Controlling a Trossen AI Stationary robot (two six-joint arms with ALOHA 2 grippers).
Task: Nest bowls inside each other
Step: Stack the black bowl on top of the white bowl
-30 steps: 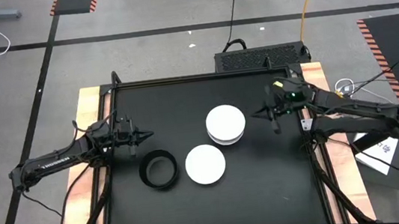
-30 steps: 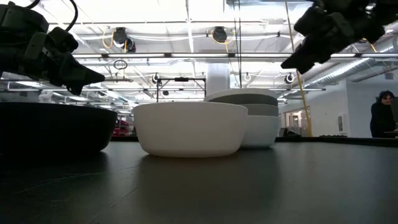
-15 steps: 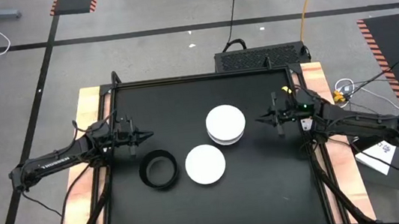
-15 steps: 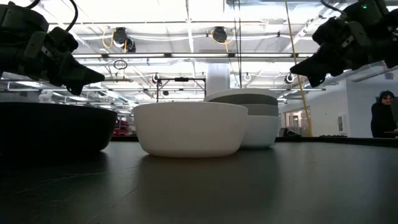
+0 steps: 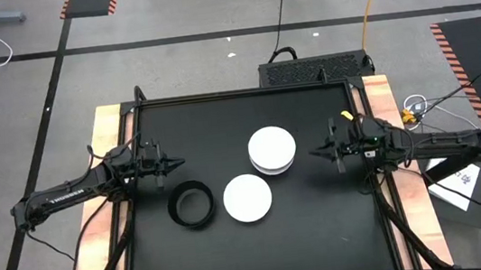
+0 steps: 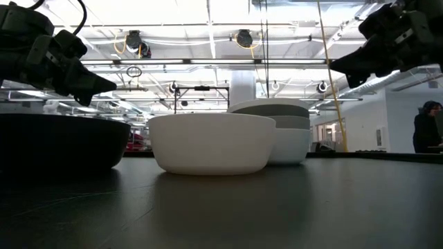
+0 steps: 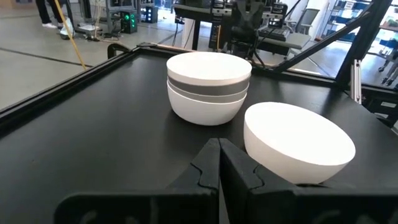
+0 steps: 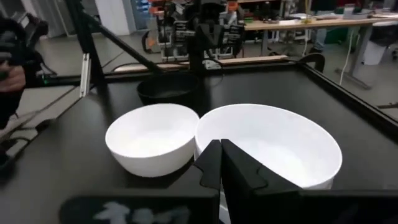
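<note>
We found the nesting part done: a stack of white and grey bowls (image 5: pixel 272 149) stood at mid-table, a single white bowl (image 5: pixel 248 198) just beside it, and the black bowl (image 5: pixel 191 205) near that. The left gripper (image 5: pixel 174 165), clenched and empty, hung above the black bowl's far side. The right gripper (image 5: pixel 316 153), likewise clenched and empty, hovered beside the stack. In our judgement, the next move calls for opening a gripper to lift the white bowl onto the stack.

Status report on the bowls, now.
Left gripper and right gripper both shut, empty, above the table. Stack at centre; white bowl and black bowl loose, not nested. Nothing in the way.
</note>
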